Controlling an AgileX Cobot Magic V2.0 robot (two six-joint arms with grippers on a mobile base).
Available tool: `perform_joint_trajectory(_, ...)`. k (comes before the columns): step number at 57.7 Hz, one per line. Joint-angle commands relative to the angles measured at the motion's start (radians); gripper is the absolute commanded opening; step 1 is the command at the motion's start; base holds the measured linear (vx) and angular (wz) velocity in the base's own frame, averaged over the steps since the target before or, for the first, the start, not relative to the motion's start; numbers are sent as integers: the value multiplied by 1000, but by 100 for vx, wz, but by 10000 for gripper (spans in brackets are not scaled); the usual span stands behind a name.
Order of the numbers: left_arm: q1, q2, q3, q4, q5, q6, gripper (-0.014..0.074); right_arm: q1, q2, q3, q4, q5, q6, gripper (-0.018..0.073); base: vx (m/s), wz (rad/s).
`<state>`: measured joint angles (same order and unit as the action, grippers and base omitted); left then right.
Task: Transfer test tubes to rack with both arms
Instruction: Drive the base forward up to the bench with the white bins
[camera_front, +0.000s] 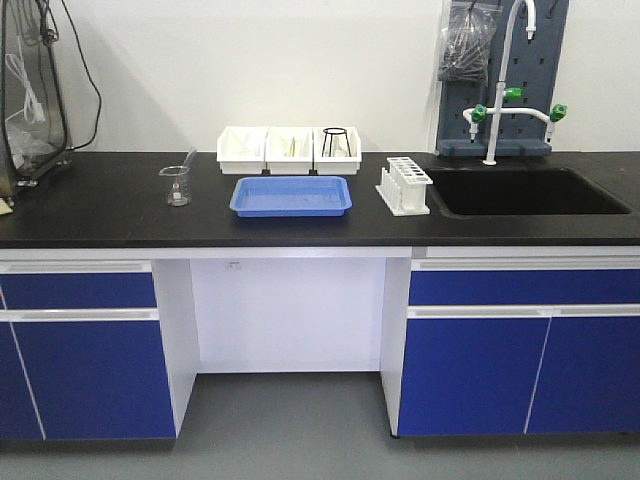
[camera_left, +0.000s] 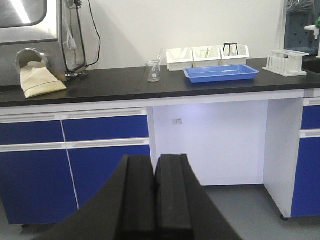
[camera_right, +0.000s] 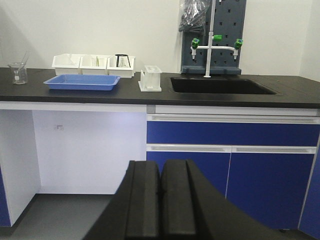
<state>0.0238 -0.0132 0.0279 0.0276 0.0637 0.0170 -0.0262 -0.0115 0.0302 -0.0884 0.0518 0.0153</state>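
Left gripper (camera_left: 154, 170): fingers pressed together with no gap, nothing between them; low in front of the cabinets, well away from the counter (camera_front: 100, 205).
Right gripper (camera_right: 160, 172): fingers likewise closed flat on each other, holding nothing; also low and well back from the counter.
Rack (camera_front: 404, 186): white, upright on the counter, between the blue tray (camera_front: 290, 196) and the sink (camera_front: 520, 190), just beside the sink's left edge.
Tubes: too small to make out for certain, in the rack or elsewhere.
Tray: near the counter's front edge, nothing visible in it.
Bins (camera_front: 289, 150): three white ones in a row behind the tray; a black wire stand (camera_front: 336, 140) sits in the right one.
Beaker (camera_front: 176, 185): clear, left of the tray, a thin rod leaning in it.
Faucet (camera_front: 497, 100): white with green knobs, behind the sink.
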Motion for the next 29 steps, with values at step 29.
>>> perform_joint_trajectory(29, -1, -12, -27, -4, -78, -9, -4, -8, -6, 14, -6, -81, -4, -8, 41, 2)
